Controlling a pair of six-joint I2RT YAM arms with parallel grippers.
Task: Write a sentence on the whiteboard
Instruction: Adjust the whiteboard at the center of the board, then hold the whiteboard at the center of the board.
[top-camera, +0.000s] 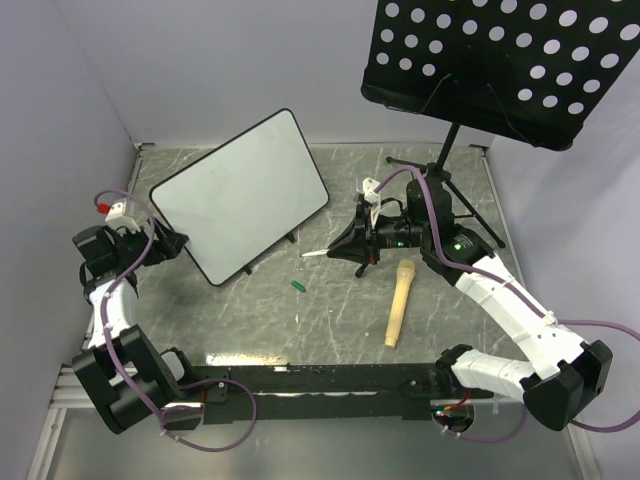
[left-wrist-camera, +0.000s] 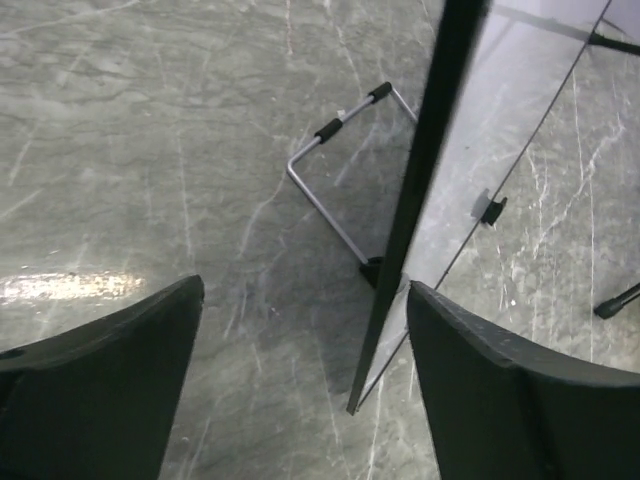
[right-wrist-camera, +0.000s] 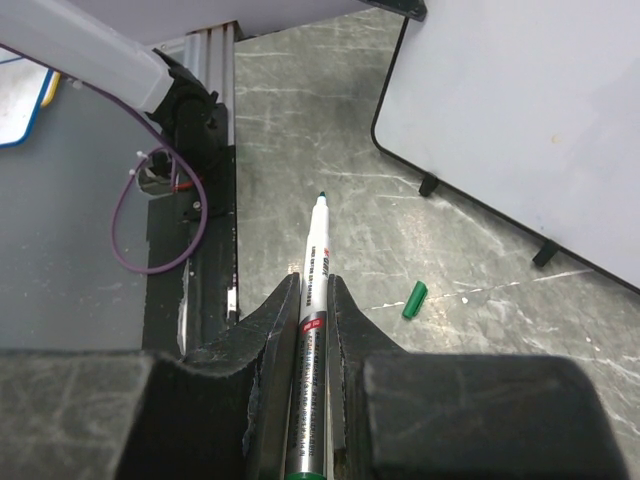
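Showing whiteboard (top-camera: 240, 195) blank, nothing written | holding left gripper (left-wrist-camera: 305, 300) wide astride whiteboard edge | pinching uncapped marker (right-wrist-camera: 318, 250) in right gripper (right-wrist-camera: 312, 292), near whiteboard | leaving whole sentence pending

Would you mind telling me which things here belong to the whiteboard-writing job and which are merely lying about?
For the job:
- whiteboard, blank
- green marker, uncapped
- marker cap

Lying about:
- wooden toy microphone
- black music stand
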